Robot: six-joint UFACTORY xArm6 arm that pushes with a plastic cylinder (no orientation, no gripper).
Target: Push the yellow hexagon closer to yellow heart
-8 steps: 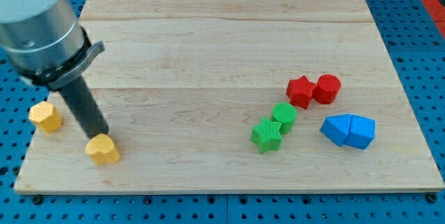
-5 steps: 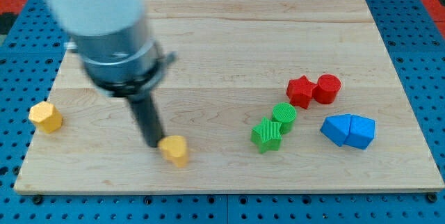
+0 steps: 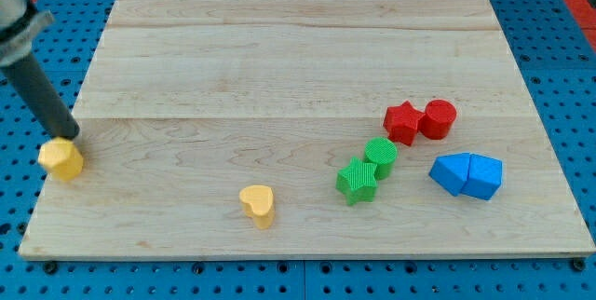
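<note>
At the left edge of the wooden board, my tip touches the far side of the yellow hexagon. It has no fingers and grasps nothing. Bare wood separates the hexagon from the yellow heart, right, close to the near edge.

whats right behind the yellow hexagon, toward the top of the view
My tip touches the yellow hexagon's upper edge, the rod rising toward the view's top left. The exact contact spot is hidden by the rod. The yellow heart lies to the hexagon's right.
</note>
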